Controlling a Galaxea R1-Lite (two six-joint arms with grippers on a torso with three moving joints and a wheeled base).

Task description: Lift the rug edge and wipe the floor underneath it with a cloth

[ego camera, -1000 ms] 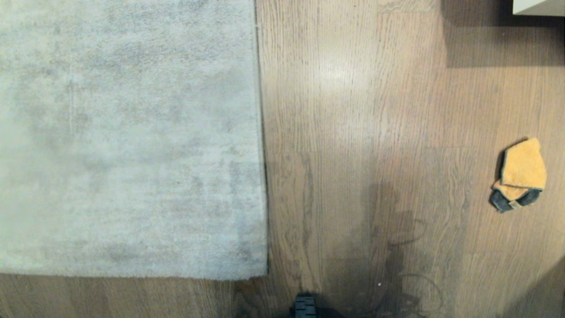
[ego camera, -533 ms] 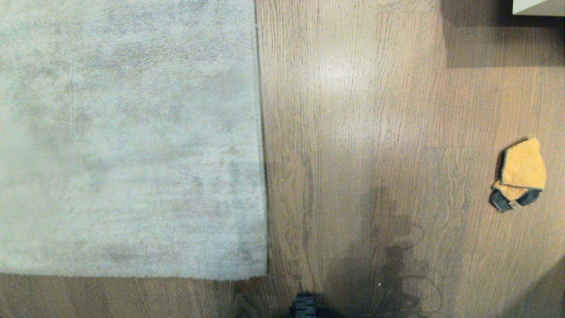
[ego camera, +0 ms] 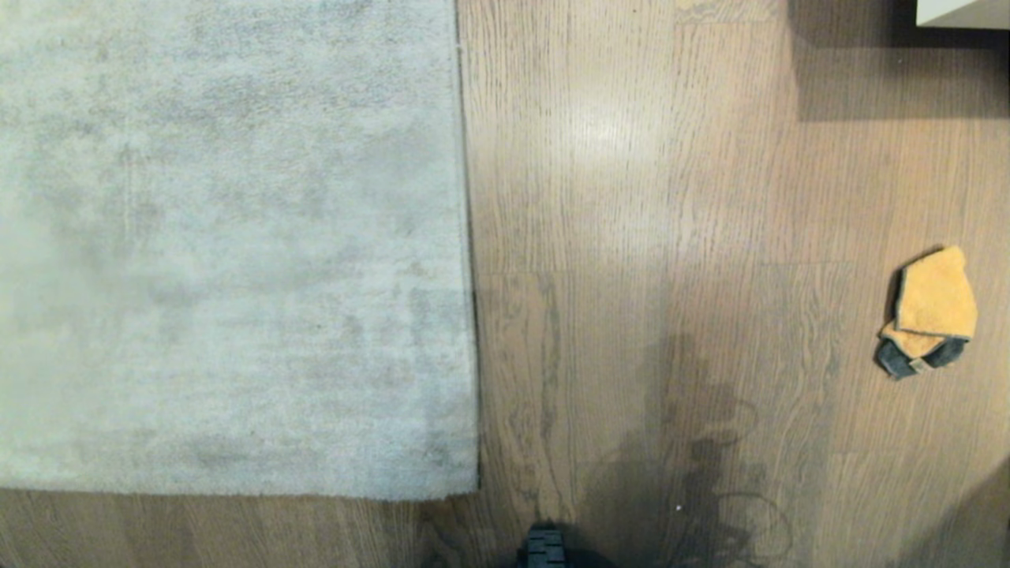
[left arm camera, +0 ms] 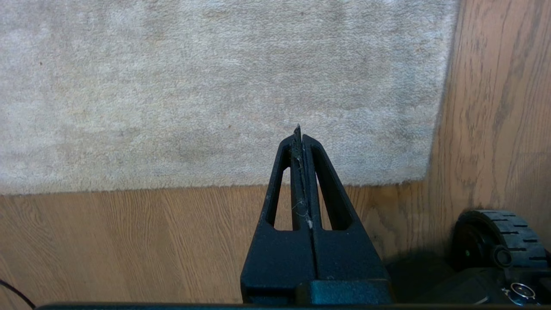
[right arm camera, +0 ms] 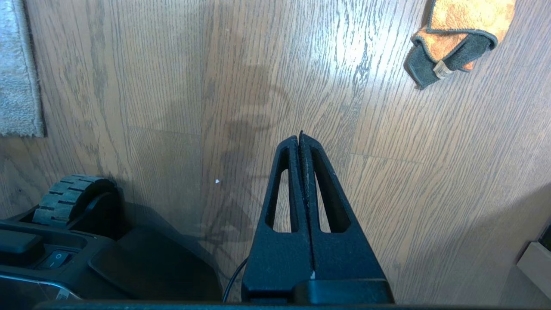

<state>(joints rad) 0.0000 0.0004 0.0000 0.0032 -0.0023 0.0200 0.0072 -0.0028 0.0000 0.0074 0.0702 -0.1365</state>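
1. While neither arm shows in the head view, each wrist view shows its own gripper: two grippers in all, both hanging above the floor (ego camera: 710,197) and holding nothing.
2. Left gripper (left arm camera: 298,131): fingers pressed together, tips over the near border of the rug, close to its corner, not touching it as far as can be seen.
3. Right gripper (right arm camera: 300,135): fingers pressed together, over bare planks, well apart from the cloth.
4. One rug, pale grey and mottled, lying flat. The rug edge (ego camera: 467,237) runs straight away from the robot down the middle of the head view; one squared corner is visible on the near side. No part of it is lifted.
5. One cloth (ego camera: 931,308), orange with a dark grey underside and a small label, lies crumpled on the floor at the robot's right, well apart from the rug.
6. Floor: brown wood-grain planks with one bright patch of glare ahead and a dark shadow of the robot near the base.
7. One pale piece of furniture (ego camera: 963,12), corner only, shows at the far right.
8. Wheels of the base: one ridged black wheel (ego camera: 546,548) per view, at the near edge.
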